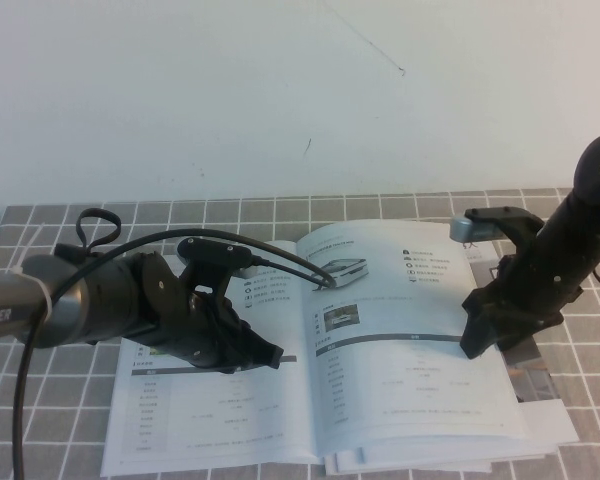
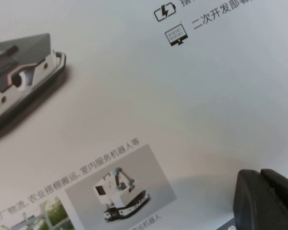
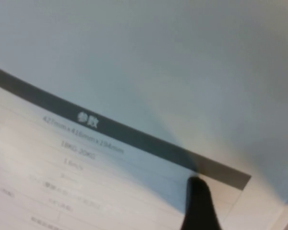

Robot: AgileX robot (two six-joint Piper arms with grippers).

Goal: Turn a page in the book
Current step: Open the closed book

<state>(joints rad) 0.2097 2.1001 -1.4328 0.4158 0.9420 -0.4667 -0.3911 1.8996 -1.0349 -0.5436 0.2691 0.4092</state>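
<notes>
While the thin white-paged softcover book (image 1: 380, 340) lay flat beneath both grippers, the right-hand page was seen bowed up; the right gripper (image 1: 477, 345), fingers spread, touched its right-hand page (image 1: 420, 330), the left gripper's (image 1: 265, 355) fingers unreadable.

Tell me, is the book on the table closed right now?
No, the book lies open on the table, both printed pages facing up, with the left gripper and right gripper low over it.

Probably a lab bench: grey tiled mat (image 1: 280, 212), bare white wall (image 1: 280, 90), two robot arms.
</notes>
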